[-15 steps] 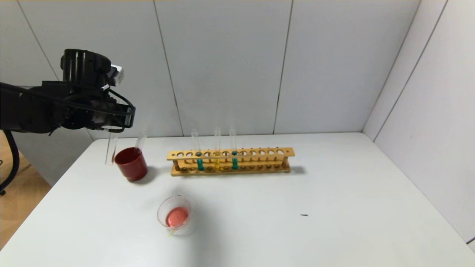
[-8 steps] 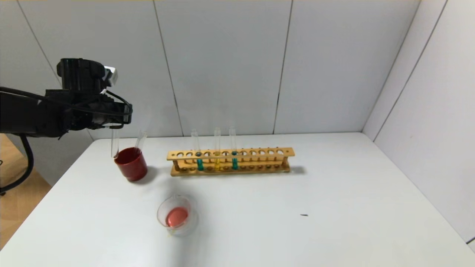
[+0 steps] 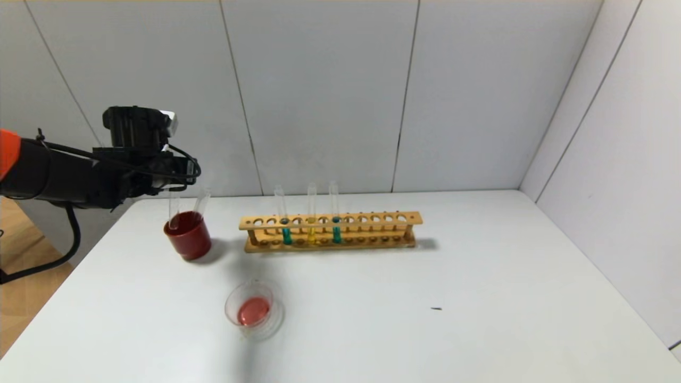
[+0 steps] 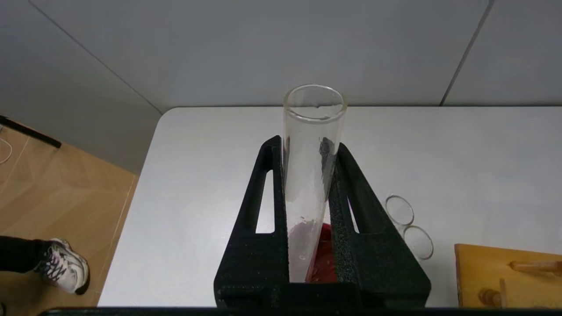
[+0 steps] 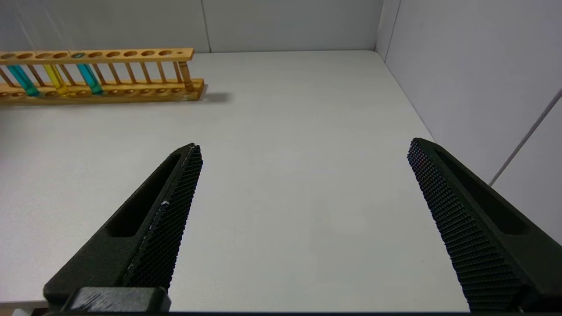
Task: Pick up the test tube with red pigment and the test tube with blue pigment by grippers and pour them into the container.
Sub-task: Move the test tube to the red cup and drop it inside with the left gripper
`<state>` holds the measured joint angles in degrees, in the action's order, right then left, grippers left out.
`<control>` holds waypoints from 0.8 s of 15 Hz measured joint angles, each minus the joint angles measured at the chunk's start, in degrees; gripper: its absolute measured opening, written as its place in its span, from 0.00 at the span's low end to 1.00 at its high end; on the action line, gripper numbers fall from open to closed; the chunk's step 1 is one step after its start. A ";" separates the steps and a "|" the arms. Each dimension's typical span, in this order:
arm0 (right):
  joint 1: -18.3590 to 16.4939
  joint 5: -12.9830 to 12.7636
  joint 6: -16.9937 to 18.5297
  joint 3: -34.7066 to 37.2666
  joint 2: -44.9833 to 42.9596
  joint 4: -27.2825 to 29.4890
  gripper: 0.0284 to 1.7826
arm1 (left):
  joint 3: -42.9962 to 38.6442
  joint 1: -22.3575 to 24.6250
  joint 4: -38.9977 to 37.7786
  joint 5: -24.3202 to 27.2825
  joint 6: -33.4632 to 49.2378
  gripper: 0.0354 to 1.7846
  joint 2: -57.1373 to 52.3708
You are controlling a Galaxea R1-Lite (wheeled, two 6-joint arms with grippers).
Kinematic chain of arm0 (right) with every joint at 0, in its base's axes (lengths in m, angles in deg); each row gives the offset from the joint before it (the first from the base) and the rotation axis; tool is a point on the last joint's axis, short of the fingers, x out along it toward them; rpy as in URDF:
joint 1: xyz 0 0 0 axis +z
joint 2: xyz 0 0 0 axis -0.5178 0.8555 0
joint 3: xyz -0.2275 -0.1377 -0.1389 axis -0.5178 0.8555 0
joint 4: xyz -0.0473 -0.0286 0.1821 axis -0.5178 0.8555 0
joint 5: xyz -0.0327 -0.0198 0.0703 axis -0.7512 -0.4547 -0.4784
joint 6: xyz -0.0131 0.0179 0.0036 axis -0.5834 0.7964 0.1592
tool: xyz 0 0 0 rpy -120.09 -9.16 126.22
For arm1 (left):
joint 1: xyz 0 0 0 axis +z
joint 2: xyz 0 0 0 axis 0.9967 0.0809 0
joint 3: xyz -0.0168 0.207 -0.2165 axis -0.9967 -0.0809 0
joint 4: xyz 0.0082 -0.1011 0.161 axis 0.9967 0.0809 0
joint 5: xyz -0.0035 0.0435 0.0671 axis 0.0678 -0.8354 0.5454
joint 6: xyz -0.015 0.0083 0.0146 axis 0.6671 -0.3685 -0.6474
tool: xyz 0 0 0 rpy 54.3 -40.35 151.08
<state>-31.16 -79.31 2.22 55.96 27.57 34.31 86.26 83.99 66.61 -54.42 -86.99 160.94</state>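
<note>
My left gripper (image 3: pixel 178 186) (image 4: pixel 307 147) is shut on a clear test tube (image 3: pixel 173 207) (image 4: pixel 312 131) that hangs upright with no liquid in it. Its lower end dips into the dark red cup (image 3: pixel 187 239). No tube with red pigment shows. The container (image 3: pixel 271 324), a low glass dish, holds red liquid near the table's front. Two test tubes with blue pigment (image 3: pixel 287 234) (image 3: pixel 336 233) stand in the wooden rack (image 3: pixel 372 219). My right gripper (image 5: pixel 303 147) hovers open and empty over bare table, out of the head view.
Another empty tube (image 3: pixel 202 201) leans in the dark red cup. A yellow-liquid tube (image 3: pixel 311 234) (image 5: pixel 56 81) stands between the blue ones (image 5: pixel 22 81) (image 5: pixel 90 79). The table's left edge runs close to the cup. Grey walls close the back and right.
My left gripper has come down and to the right with the empty tube, whose lower end has gone from beside the dark red cup to inside it.
</note>
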 joint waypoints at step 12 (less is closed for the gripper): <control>-0.02 0.00 0.02 0.00 0.00 0.00 0.96 | -4.92 -0.48 -4.36 -0.46 -0.13 0.18 3.21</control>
<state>-31.18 -79.31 2.24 55.96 27.57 34.31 81.34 83.52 62.24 -54.89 -87.13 164.14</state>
